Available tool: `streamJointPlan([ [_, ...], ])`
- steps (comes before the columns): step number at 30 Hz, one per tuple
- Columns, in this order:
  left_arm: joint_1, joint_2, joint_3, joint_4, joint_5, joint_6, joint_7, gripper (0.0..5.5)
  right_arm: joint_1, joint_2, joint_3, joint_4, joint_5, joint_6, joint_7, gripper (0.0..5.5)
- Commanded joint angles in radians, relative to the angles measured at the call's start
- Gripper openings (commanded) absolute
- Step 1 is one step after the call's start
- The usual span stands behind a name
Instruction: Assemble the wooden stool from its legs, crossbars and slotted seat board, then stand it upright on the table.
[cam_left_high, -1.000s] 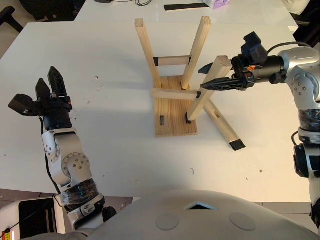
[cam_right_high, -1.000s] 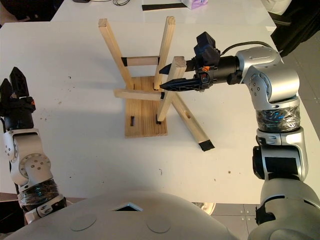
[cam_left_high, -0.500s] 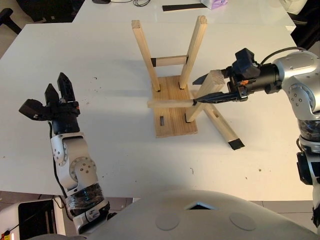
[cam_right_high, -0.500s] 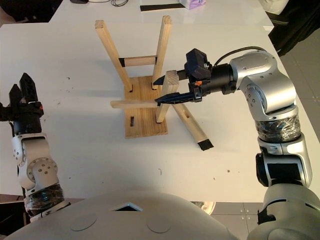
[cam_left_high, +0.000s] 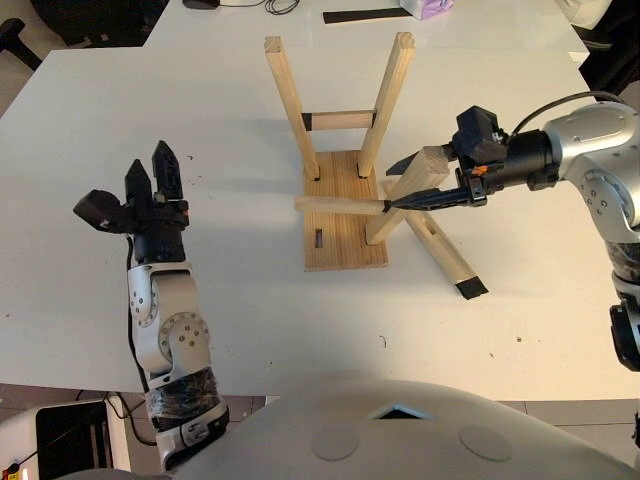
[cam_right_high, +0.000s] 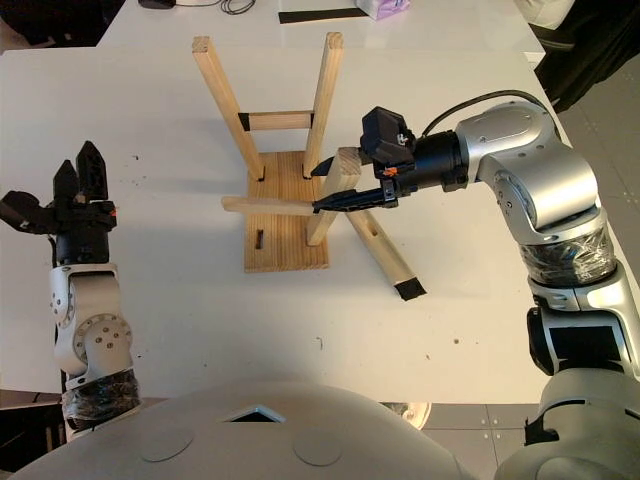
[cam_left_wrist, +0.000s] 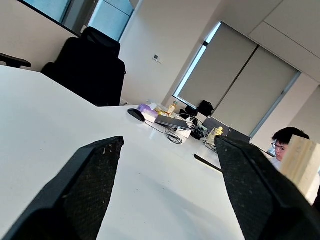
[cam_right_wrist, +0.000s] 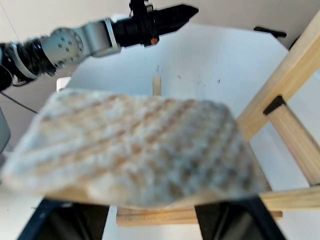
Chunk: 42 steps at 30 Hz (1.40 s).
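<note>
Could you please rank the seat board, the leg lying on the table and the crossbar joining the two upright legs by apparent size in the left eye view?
1. seat board
2. leg lying on the table, partly behind the held leg
3. crossbar joining the upright legs

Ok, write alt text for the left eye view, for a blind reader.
The right hand grips a tilted leg with a thin crossbar attached, its foot at the slotted seat board, where two upright legs joined by a short crossbar stand. A fourth leg lies on the white table; the left hand hovers open at left.
</note>
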Motion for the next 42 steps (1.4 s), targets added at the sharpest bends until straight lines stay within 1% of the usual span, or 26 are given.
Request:
streamJointPlan([
  [1, 0.003, -0.004, -0.024, -0.013, 0.019, 0.012, 0.004, 3.39, 0.096, -0.009, 0.15, 0.035, -0.112, 0.084, -0.029, 2.04],
  [12, -0.02, -0.015, -0.064, 0.013, 0.043, 0.007, 0.006, 3.39, 0.093, -0.01, 0.153, 0.053, -0.108, 0.078, -0.057, 2.04],
  [15, -0.024, -0.012, -0.063, 0.02, 0.043, 0.005, 0.005, 3.39, 0.078, 0.002, 0.135, 0.085, -0.127, 0.02, -0.065, 2.04],
  [16, -0.026, -0.01, -0.061, 0.024, 0.042, 0.004, 0.003, 3.39, 0.068, 0.011, 0.117, 0.093, -0.111, 0.018, -0.066, 2.4],
  [19, -0.025, -0.001, -0.037, 0.04, 0.027, 0.002, -0.006, 3.39, 0.025, 0.045, 0.012, 0.084, -0.01, 0.076, -0.079, 2.8],
  [20, -0.024, 0.002, -0.029, 0.042, 0.02, 0.001, -0.008, 3.39, 0.015, 0.048, -0.021, 0.072, 0.016, 0.098, -0.084, 3.0],
  [22, -0.021, 0.007, -0.011, 0.041, 0.007, -0.001, -0.014, 3.39, 0.005, 0.045, -0.076, 0.038, 0.06, 0.145, -0.1, 3.21],
  [25, -0.022, 0.013, 0.015, 0.041, -0.013, -0.003, -0.019, 3.39, 0.015, 0.029, -0.133, -0.011, 0.1, 0.196, -0.123, 3.73],
  [27, -0.026, 0.016, 0.023, 0.049, -0.013, -0.004, -0.02, 3.39, 0.027, 0.024, -0.149, -0.022, 0.102, 0.218, -0.141, 4.1],
  [35, -0.043, 0.009, 0.004, 0.07, 0.002, 0.0, -0.036, 3.39, 0.151, -0.013, -0.176, 0.002, 0.087, 0.225, -0.143, 4.1],
  [37, -0.038, 0.006, 0.005, 0.074, 0.003, -0.003, -0.036, 3.39, 0.194, -0.044, -0.161, 0.053, 0.021, 0.19, -0.156, 4.1],
  [39, -0.032, 0.001, 0.01, 0.085, 0.008, -0.007, -0.033, 3.39, 0.229, -0.065, -0.12, 0.102, -0.082, 0.148, -0.207, 4.1],
  [42, -0.022, -0.014, 0.01, 0.1, 0.018, -0.018, -0.025, 3.39, 0.265, -0.028, -0.112, 0.112, -0.158, 0.157, -0.323, 4.1],
])
